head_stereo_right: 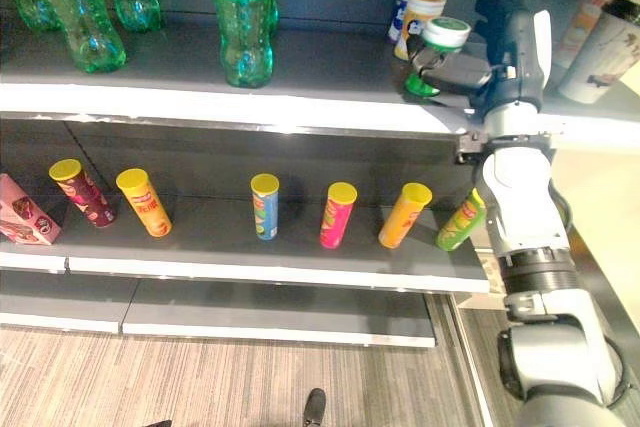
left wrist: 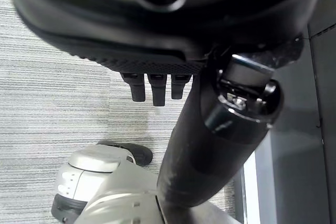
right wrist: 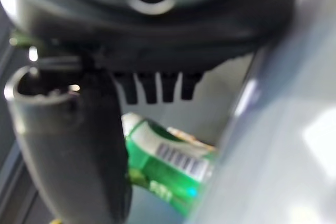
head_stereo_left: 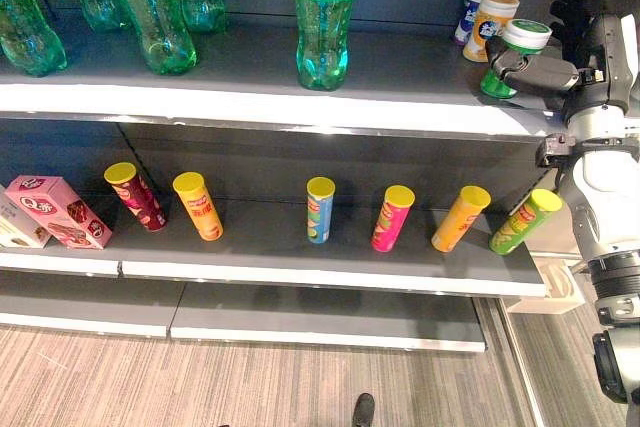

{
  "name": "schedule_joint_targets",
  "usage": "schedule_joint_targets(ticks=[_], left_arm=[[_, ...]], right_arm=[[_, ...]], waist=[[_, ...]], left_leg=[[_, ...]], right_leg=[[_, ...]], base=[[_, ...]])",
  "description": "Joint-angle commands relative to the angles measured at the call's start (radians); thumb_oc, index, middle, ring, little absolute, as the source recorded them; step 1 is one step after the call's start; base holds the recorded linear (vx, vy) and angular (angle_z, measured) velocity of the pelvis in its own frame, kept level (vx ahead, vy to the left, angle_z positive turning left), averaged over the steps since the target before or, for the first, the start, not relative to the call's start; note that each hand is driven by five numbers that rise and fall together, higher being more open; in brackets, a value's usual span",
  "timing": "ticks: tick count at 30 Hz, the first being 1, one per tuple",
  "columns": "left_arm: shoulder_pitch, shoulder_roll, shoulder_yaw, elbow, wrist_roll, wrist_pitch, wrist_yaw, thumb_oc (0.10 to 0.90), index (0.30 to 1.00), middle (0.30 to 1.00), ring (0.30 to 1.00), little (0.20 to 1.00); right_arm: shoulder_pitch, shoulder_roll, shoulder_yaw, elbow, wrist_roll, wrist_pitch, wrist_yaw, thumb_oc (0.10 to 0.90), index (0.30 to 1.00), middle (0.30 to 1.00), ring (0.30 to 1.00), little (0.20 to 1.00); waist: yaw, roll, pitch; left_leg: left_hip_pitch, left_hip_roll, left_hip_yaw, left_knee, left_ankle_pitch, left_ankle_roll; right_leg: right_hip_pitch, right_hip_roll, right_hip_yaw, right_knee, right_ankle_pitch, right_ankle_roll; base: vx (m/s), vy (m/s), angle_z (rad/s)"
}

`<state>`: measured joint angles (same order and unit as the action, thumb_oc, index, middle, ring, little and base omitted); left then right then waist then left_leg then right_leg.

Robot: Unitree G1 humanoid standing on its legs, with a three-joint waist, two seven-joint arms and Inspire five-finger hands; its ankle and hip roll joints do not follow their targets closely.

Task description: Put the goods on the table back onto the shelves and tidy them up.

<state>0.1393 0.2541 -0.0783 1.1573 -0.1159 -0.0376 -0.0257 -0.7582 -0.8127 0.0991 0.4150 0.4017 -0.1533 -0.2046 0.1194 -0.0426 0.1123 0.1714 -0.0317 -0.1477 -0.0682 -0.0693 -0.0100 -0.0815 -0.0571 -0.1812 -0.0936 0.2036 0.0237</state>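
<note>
A small green jar [head_stereo_left: 503, 59] with a white and green lid stands slightly tilted near the right end of the top shelf [head_stereo_left: 300, 97]. My right hand [head_stereo_left: 577, 15] is right beside it. The fingers point toward the back of the shelf and somewhat up, past the jar's right side, and the thumb [head_stereo_left: 540, 73] lies across its front. In the right wrist view the green jar [right wrist: 170, 156] lies just beyond the straight fingers [right wrist: 157, 87]. My left hand [left wrist: 157, 30] hangs low over the carpet, its fingers relaxed and holding nothing.
Two more small jars [head_stereo_left: 485, 17] stand behind the green one. Tall green soda bottles [head_stereo_left: 323, 17] line the top shelf. Several chip cans [head_stereo_left: 320, 209] lean in a row on the middle shelf, with a pink box [head_stereo_left: 60, 209] at its left. Cups [head_stereo_right: 610, 37] stand on the top shelf, right of the jars.
</note>
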Motion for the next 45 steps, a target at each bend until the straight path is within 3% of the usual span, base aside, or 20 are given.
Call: schedule_joint_targets(ticks=[1,14,20,27,37,40,43,45], left_arm=[[-0.024,0.022,-0.068,0.01,0.015,-0.014,0.002,0.8,0.9,0.9,0.9,0.9],[-0.017,0.024,-0.06,0.014,0.005,-0.012,-0.011,0.8,0.9,0.9,0.9,0.9],[-0.023,0.018,-0.036,0.035,0.014,-0.012,-0.002,0.8,0.9,0.9,0.9,0.9],[-0.031,0.016,-0.015,0.039,0.024,-0.014,0.001,0.8,0.9,0.9,0.9,0.9],[-0.049,0.035,0.011,0.016,0.051,-0.033,-0.02,0.8,0.9,0.9,0.9,0.9],[-0.066,0.055,0.018,0.004,0.067,-0.038,-0.027,0.8,0.9,0.9,0.9,0.9],[-0.086,0.08,0.016,-0.014,0.07,-0.034,-0.029,0.8,0.9,0.9,0.9,0.9],[-0.082,0.091,0.014,-0.03,0.064,-0.03,-0.034,0.8,0.9,0.9,0.9,0.9]], right_arm=[[-0.062,-0.056,-0.049,-0.091,-0.001,-0.057,-0.028,0.8,0.9,0.9,0.9,0.9],[-0.079,-0.029,-0.061,-0.155,0.112,-0.099,0.006,0.8,0.9,0.9,0.9,0.9],[-0.05,-0.081,-0.208,-0.414,0.111,-0.186,-0.04,0.8,0.9,0.9,0.9,0.9],[0.058,-0.106,-0.327,-0.582,0.045,-0.197,-0.056,0.8,0.9,0.9,0.9,0.9],[0.268,-0.052,-0.463,-0.737,0.033,-0.201,0.006,0.8,0.9,0.9,0.9,0.9],[0.323,-0.039,-0.481,-0.742,0.021,-0.192,0.02,0.8,0.9,0.9,0.9,0.9],[0.353,-0.039,-0.498,-0.74,0.023,-0.185,0.025,0.8,0.9,0.9,0.9,0.9],[0.355,-0.054,-0.497,-0.734,0.016,-0.179,0.027,0.8,0.9,0.9,0.9,0.9]], waist=[[0.017,-0.033,-0.051],[0.023,-0.033,-0.055],[0.005,-0.036,-0.064],[-0.024,-0.034,-0.07],[-0.09,-0.043,-0.027],[-0.122,-0.051,0.012],[-0.129,-0.037,0.029],[-0.11,-0.021,0.018]], left_leg=[[-0.059,0.012,0.065,-0.019,0.014,-0.011],[-0.058,0.011,0.066,-0.019,0.015,-0.012],[-0.057,0.012,0.073,-0.019,0.01,-0.011],[-0.056,0.008,0.088,-0.019,0.004,-0.005],[-0.09,-0.015,0.178,-0.019,0.01,0.028],[-0.103,-0.006,0.218,-0.019,0.021,0.037],[-0.129,0.031,0.264,-0.019,0.046,0.04],[-0.154,0.06,0.333,-0.019,0.057,0.04]], right_leg=[[0.092,-0.048,0.029,0.006,-0.083,0.11],[0.095,-0.049,0.026,0.006,-0.083,0.11],[0.09,-0.049,0.031,0.006,-0.08,0.116],[0.075,-0.049,0.053,0.006,-0.068,0.121],[-0.035,-0.03,0.186,0.006,0.019,0.162],[-0.076,-0.017,0.222,0.031,0.076,0.188],[-0.076,-0.022,0.185,0.099,-0.004,0.163],[-0.026,-0.066,0.084,0.162,-0.09,0.137]], base=[[0.0,0.0,0.0],[0.0,0.0,0.0],[0.0,0.0,0.0],[-0.02,0.03,-0.07],[-0.1,0.064,-0.44],[-0.16,-0.022,-0.61],[-0.22,-0.003,-0.65],[-0.27,-0.006,-0.8]])
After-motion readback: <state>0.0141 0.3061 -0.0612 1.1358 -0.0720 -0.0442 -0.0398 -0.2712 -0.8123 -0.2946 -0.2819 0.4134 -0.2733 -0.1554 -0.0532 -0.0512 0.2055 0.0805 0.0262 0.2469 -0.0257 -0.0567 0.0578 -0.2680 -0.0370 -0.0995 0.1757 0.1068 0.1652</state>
